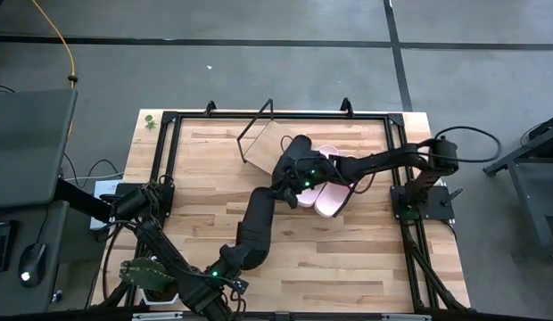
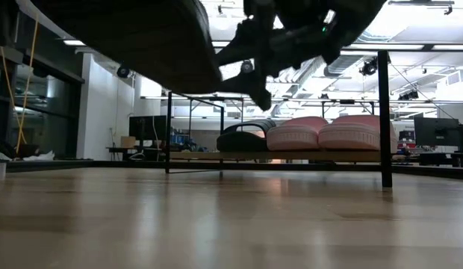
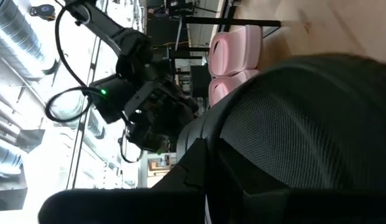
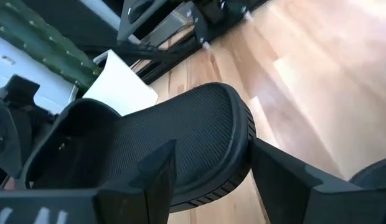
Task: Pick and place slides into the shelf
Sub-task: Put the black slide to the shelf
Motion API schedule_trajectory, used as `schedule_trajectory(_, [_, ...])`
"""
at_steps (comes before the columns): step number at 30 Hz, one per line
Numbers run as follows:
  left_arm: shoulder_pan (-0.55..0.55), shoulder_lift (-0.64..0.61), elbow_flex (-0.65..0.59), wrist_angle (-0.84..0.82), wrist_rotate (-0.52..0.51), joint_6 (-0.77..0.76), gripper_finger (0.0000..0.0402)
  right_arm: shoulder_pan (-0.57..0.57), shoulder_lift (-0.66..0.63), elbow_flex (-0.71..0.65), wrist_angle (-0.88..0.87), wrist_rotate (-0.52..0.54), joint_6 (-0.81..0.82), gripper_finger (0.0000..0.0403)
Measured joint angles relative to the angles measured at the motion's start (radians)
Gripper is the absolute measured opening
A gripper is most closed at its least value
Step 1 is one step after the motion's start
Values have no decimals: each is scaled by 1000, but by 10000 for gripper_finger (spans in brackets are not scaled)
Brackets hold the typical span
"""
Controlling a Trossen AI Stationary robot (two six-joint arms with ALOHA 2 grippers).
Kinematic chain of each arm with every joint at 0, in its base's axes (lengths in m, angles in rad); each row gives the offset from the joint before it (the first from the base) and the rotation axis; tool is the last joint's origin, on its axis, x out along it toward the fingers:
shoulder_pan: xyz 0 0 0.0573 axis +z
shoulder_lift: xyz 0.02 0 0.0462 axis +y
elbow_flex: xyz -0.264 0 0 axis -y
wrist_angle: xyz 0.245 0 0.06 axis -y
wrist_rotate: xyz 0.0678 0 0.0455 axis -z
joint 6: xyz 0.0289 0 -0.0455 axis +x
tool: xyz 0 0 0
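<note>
Two pink slides (image 2: 328,133) stood side by side on the shelf (image 2: 291,156), with one black slide (image 2: 241,138) beside them. The right arm hid part of the shelf in the high view. The left gripper (image 1: 290,198) held its jaws clamped on a second black slide (image 4: 174,146) above the bench (image 1: 348,250). The right gripper (image 4: 211,171) straddled that slide's end with jaws partly open.

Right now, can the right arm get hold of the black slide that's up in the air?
Likely yes: the right gripper has its open fingers either side of the black slide, which the left gripper holds.
</note>
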Motion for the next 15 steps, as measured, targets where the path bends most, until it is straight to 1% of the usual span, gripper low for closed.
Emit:
schedule_trajectory(4, [-1, 0, 0, 0, 5, 1, 1, -2, 52, 0, 78, -28, 10, 190])
schedule_trajectory(7, [-1, 0, 0, 2, 10, 3, 1, -3, 61, 0, 78, -31, 10, 190])
schedule_trajectory(12, [1, 0, 0, 9, 0, 10, 1, -16, 30, 0, 87, -42, 9, 190])
schedule_trajectory(15, [1, 0, 0, 7, -8, 15, 1, -38, -4, 0, 45, -57, -9, 190])
